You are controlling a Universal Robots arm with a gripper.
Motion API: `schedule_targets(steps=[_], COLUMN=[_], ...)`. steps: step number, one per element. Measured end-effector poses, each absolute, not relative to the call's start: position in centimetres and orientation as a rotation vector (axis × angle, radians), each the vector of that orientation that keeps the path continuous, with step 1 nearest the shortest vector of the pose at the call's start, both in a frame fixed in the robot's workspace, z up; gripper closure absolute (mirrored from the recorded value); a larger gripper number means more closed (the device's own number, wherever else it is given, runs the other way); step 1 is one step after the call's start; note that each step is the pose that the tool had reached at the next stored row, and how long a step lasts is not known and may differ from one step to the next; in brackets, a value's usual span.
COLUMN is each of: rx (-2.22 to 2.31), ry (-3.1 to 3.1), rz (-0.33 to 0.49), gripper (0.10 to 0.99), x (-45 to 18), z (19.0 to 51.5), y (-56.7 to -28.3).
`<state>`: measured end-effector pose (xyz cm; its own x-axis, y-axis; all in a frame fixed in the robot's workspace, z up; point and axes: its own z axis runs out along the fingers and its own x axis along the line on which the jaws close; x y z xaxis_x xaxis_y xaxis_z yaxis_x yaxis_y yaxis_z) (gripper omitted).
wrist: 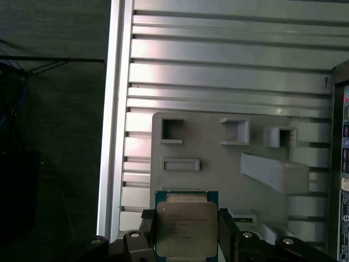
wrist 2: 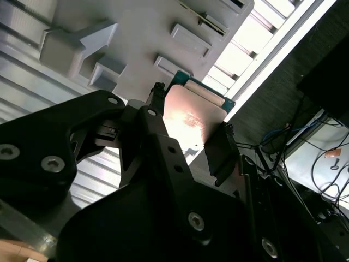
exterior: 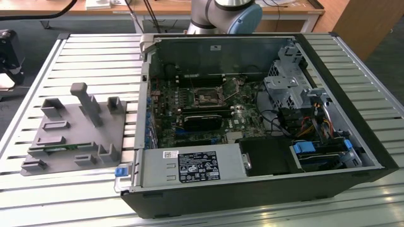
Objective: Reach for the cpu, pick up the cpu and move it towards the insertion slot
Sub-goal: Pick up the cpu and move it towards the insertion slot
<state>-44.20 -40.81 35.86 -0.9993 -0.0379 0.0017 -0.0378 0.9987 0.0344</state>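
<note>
Black two-finger gripper (wrist: 185,243) clenched on cpu, small square chip with silvery metal lid and green rim (wrist: 184,225); fingers (wrist: 227,236) press two opposite edges, in both wrist views (wrist 2: 191,131). Chip (wrist 2: 188,112) held over grey plastic tray with rectangular recesses (wrist: 218,164). Exterior view: tray (exterior: 69,137) on slatted metal table (exterior: 94,56), narrow green memory stick (exterior: 60,149) in it; open black computer case (exterior: 252,194) beside it holds insertion slot, square black socket with silvery frame (exterior: 206,97).
</note>
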Motion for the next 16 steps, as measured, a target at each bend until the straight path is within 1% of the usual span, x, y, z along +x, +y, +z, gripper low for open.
schedule_targets(steps=[10, 16], rx=[0.054, 0.052], ry=[-3.138, -3.138], rz=[-0.054, -0.054], gripper=[0.545, 0.545], x=[-44.1, -43.0], z=[38.4, 38.8], y=[-40.8, -40.8])
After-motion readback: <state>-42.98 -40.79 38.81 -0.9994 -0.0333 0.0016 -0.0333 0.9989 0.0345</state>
